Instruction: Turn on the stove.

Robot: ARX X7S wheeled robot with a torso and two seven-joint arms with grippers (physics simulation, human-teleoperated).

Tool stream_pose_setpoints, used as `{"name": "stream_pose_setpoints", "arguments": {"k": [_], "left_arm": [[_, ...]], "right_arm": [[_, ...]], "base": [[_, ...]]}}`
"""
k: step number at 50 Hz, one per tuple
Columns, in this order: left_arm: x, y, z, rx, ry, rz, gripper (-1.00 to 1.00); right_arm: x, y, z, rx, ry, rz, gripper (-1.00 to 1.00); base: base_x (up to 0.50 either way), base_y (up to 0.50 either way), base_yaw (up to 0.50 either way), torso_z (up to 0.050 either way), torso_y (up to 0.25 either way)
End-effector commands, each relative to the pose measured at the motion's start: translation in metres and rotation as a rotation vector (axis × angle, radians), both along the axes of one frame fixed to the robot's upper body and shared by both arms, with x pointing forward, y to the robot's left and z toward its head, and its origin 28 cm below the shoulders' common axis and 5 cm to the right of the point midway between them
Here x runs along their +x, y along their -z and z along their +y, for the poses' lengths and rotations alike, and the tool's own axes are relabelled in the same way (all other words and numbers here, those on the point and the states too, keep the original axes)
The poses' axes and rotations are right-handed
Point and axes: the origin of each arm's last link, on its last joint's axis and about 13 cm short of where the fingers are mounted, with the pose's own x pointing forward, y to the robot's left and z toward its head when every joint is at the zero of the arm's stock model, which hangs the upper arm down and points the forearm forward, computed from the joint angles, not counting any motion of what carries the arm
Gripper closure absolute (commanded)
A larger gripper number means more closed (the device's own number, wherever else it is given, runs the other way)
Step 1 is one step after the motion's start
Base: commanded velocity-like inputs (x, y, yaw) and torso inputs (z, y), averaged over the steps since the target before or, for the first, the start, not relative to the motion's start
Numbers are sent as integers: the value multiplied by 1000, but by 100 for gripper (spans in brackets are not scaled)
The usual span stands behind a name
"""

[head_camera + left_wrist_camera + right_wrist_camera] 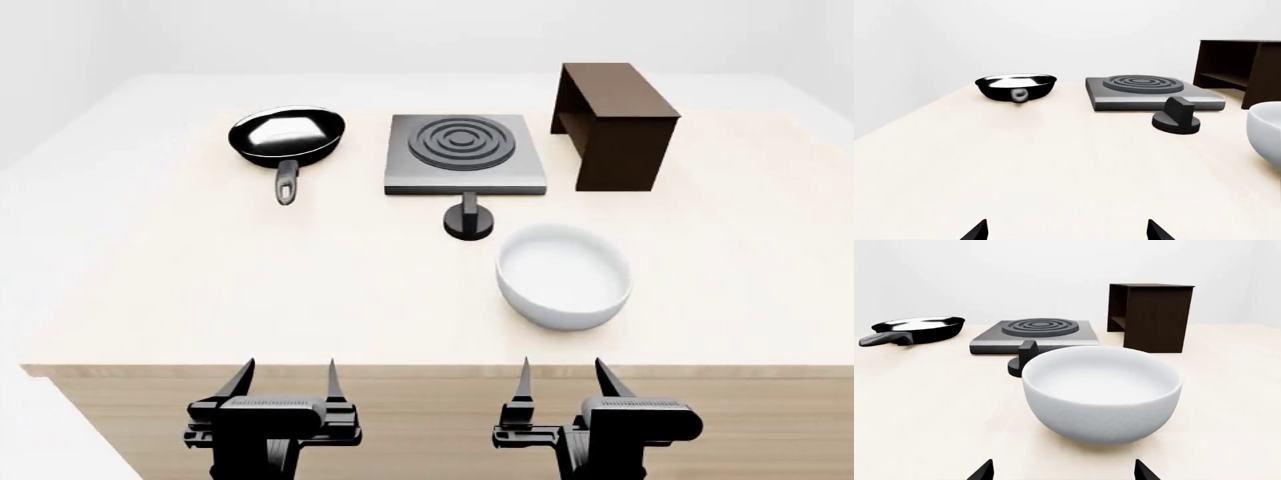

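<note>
Your stove (466,154) sits at the far middle of the table (160,290), flat grey w/ dark ring burner on top. Its black knob (469,218) is a separate piece, on the tabletop just in front of the hotplate's near edge, handle upright.

What's around it:
- Black frying pan (287,136) to the stove's left, near but apart, handle pointing back toward you.
- Dark brown wooden box (615,121) to the stove's right, just beside it, open side facing the stove.
- White bowl (563,275) on your side of the knob and a bit right, close to it. In the right wrist view the bowl (1101,392) fills the middle and covers most of the knob (1021,359); only the knob's left part shows past the rim. So the bowl stands btwn your right arm and the knob.

From the left wrist view the knob (1177,117) is in plain sight in front of the stove (1151,92), nothing across that line; bowl edge (1266,131) just off to one side, pan (1016,86) well apart.

Both arms are low at the near table edge, over no object. Left gripper (283,380): fingers spread, holding nothing. Right gripper (561,378): same, fingers apart, nothing btwn them. Neither touches anything.
</note>
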Motion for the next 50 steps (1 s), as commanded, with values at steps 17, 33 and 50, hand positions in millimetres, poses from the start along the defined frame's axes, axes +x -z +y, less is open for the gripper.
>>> {"name": "stream_pose_setpoints", "arguments": {"k": [17,33,50], "left_arm": [[1,1,0,1,0,1,-100],[0,0,0,-3,-1,-2,-100],[2,1,1,8,-25,26,-100]], "right_arm": [[1,0,0,1,-2,3,-100],[0,0,1,9,-5,8,-100],[-35,5,-6,-191,-249,-56,-100]], "base": [[0,500,0,0,0],[0,281,0,0,0],[0,0,0,0,0]]}}
